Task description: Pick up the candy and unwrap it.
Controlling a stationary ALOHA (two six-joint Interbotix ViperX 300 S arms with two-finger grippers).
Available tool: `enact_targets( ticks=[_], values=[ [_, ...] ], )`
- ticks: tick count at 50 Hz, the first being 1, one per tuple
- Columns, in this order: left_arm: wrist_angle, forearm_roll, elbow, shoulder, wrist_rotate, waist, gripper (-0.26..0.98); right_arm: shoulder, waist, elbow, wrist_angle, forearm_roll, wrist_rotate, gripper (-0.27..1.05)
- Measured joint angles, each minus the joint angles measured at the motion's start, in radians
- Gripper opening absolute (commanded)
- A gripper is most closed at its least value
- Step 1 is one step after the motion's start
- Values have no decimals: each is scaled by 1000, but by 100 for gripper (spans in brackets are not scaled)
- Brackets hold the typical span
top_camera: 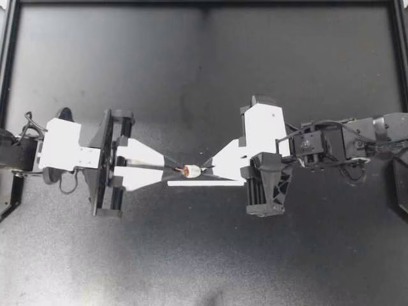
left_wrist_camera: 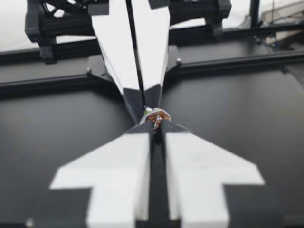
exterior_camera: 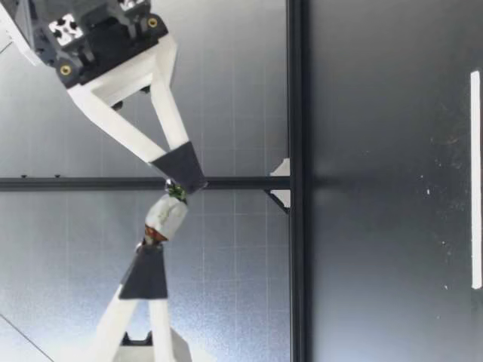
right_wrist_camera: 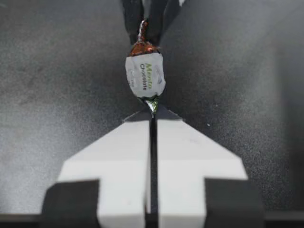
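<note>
Counter (top_camera: 204, 76): dark, matt, framed by black rails; carries nothing of the task now; one white strip (top_camera: 207, 183) lies on it below the hands, blank as far as can be seen. Left hand (top_camera: 172, 168): comes in from its own side, fingers nearly closed and pinching the brown twisted end of the wrapper (right_wrist_camera: 141, 34). Right hand (top_camera: 204, 169): faces it tip to tip, fingers closed on the green twisted end (right_wrist_camera: 152, 105); a narrow gap shows between the left fingers in the left wrist view. Candy (top_camera: 190, 170): one piece, stubby and white-wrapped, strung between the two hands and touching nothing else; in the low view it hangs well above the counter (exterior_camera: 166, 216); in the left wrist view only a crumpled end shows past the fingertips (left_wrist_camera: 156, 115). Task status, as judged: pick-up done; both ends gripped, so the pull or twist is set up; unwrapping not yet done, since both twists look tight and the wrapper covers the sweet all round, with no bare sweet showing. Left to do: draw the ends apart or counter-rotate them until the wrapper opens. Writing: two short lines of print on the white face of the wrapper (right_wrist_camera: 149, 76), the upper green, the lower dark; sharp only in the right wrist view; no labels or markings seen on the hands or the counter.
</note>
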Motion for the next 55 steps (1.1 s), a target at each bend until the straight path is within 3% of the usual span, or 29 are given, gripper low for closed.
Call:
enact_targets(
  ticks=[21, 43, 55],
  values=[
    [-9, -12, 44, -31, -14, 2, -16, -29, 2, 49, -11, 25, 35, -16],
    [-15, -20, -8, 21, -17, -2, -16, 6, 2, 20, -48, -9, 38, -16],
    [-12, -31, 14, -2, -18, -3, -16, -29, 2, 58, -54, -9, 60, -16]
  ],
)
